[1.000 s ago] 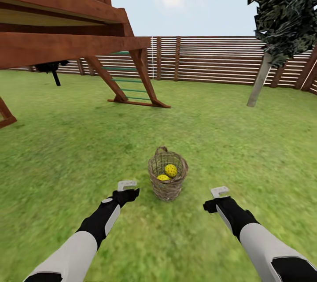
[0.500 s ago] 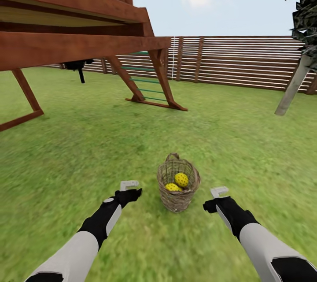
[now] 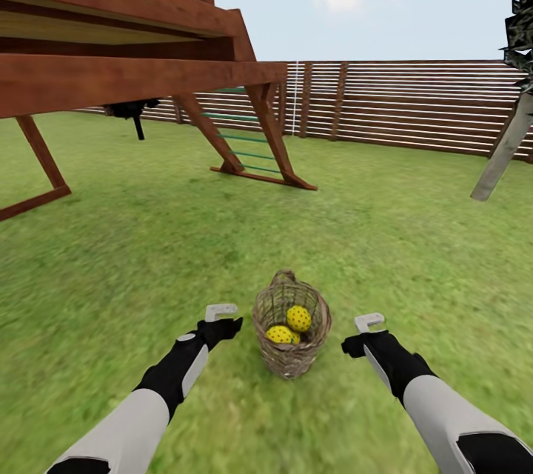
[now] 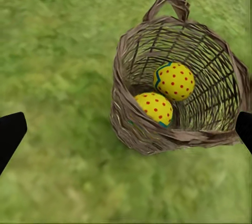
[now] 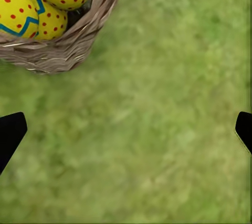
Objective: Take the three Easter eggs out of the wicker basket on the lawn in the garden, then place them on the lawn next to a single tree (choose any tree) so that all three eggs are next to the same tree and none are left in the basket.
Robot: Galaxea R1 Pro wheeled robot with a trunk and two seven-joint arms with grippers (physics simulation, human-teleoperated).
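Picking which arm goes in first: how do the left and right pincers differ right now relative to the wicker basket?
Left pincer sits slightly farther from the robot than right pincer. Left wrist view looks into the wicker basket, showing two Easter eggs; right wrist view catches just its edge, with three eggs showing. They share: both flank the basket over the lawn, open, holding nothing.
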